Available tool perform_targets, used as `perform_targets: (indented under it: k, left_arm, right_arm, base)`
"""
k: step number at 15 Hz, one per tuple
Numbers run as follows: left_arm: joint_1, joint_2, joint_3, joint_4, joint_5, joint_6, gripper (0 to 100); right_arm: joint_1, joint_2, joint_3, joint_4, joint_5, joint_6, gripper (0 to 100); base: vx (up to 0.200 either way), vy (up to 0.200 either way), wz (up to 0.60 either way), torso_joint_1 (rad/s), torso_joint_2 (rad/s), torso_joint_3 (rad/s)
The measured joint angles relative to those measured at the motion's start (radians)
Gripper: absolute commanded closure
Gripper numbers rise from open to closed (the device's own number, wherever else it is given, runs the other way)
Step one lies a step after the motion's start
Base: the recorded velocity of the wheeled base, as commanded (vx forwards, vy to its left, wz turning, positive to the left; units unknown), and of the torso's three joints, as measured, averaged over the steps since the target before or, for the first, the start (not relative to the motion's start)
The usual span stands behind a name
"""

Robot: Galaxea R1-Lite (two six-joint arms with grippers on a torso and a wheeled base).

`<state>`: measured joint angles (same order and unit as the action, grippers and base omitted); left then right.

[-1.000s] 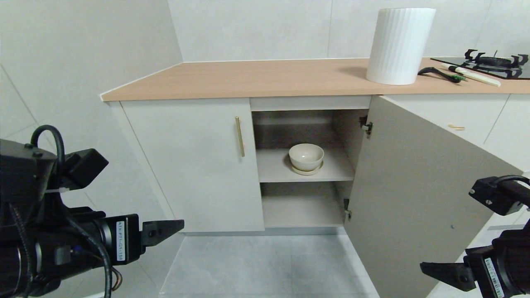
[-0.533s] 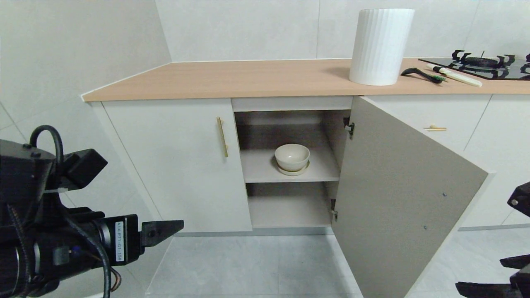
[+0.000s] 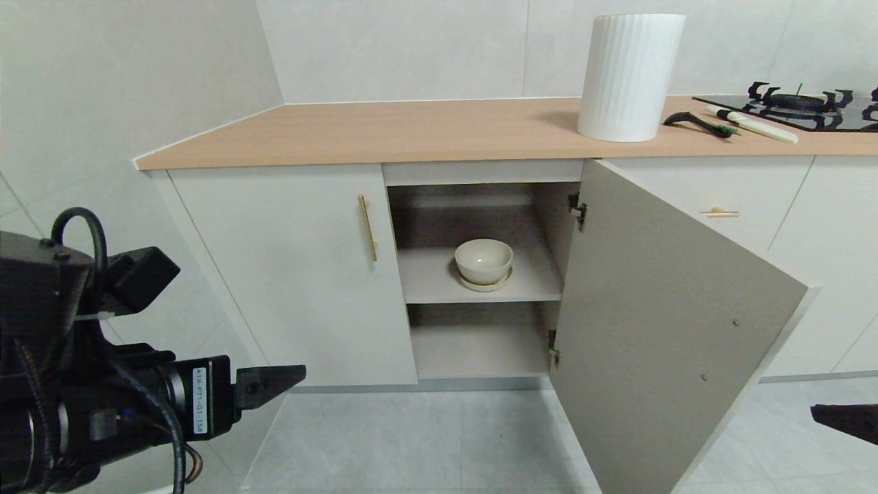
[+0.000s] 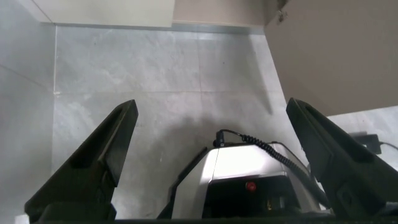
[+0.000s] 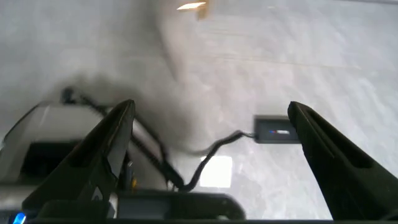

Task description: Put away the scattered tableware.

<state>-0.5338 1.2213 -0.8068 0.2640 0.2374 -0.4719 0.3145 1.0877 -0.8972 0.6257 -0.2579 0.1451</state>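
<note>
A glossy cream ceramic bowl (image 3: 483,259) is seen seated on a matching shallow saucer (image 3: 485,283), which is largely hidden beneath it, on the upper shelf (image 3: 429,278) of the open pale grey cabinet (image 3: 295,274). The left gripper (image 4: 211,107) and right gripper (image 5: 211,107) are spread wide with nothing held. The latter is cut off at the head view's edge.
</note>
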Motion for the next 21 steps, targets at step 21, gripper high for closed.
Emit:
perform_targets:
  k: [21]
  left_arm:
    - [0.0, 0.0, 0.004, 0.0, -0.001, 0.001, 0]
  right_arm:
    - [-0.164, 0.357, 0.011, -0.44, 0.015, 0.267, 0]
  base:
    - [0.0, 0.0, 0.0, 0.0, 0.0, 0.0]
